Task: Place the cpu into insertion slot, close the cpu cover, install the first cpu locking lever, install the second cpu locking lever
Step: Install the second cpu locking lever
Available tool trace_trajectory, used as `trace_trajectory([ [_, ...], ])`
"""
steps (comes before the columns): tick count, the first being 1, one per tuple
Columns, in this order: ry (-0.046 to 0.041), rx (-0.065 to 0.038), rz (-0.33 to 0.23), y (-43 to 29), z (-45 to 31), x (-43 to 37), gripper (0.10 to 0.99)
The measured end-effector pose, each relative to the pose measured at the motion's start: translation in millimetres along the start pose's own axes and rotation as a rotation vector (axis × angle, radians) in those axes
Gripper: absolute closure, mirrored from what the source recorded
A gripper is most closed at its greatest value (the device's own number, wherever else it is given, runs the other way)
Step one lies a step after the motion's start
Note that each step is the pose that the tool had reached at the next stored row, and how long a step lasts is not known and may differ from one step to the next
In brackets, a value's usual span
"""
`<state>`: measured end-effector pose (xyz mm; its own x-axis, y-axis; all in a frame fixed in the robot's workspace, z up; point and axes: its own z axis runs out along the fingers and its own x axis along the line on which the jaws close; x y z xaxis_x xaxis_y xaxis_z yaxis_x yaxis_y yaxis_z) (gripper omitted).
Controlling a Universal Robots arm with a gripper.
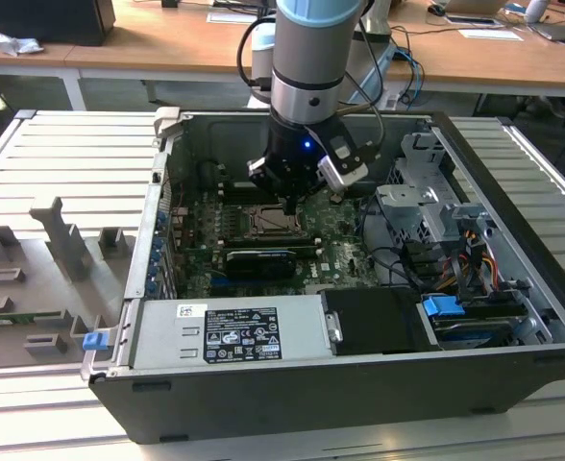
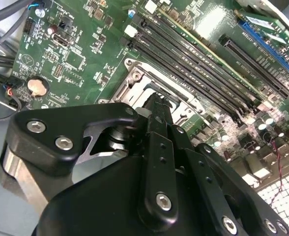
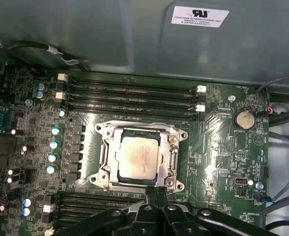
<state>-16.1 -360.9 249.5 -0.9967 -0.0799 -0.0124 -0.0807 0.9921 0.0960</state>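
Hand (image 1: 289, 206) above cpu (image 3: 140, 156); memory slots (image 3: 130, 97) beside.

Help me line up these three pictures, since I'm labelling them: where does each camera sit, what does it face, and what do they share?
Exterior view: off the arm, above the open computer case, looking down at the arm and gripper over the motherboard.
First wrist view: on the arm, facing straight onto the cpu under its cover, gripper at the edge.
Second wrist view: on the arm, slanted across the motherboard, gripper large in front.
Both wrist views share the cover and gripper.
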Motion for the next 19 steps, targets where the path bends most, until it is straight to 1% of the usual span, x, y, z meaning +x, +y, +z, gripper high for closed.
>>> trace_trajectory([
  [5,0.0000,0.000,0.000,-2.8,-0.3,0.2,0.980],
  [7,0.0002,0.000,0.000,-6.0,-0.2,0.5,0.980],
  [12,0.0026,0.000,0.000,-8.2,-0.1,0.6,0.980],
  [15,0.0045,-0.009,0.001,-10.7,-0.1,0.8,0.980],
  [17,0.0067,-0.010,0.001,-12.7,0.0,1.0,0.980],
  [19,0.0070,-0.012,0.001,-14.4,0.1,1.3,0.980],
])
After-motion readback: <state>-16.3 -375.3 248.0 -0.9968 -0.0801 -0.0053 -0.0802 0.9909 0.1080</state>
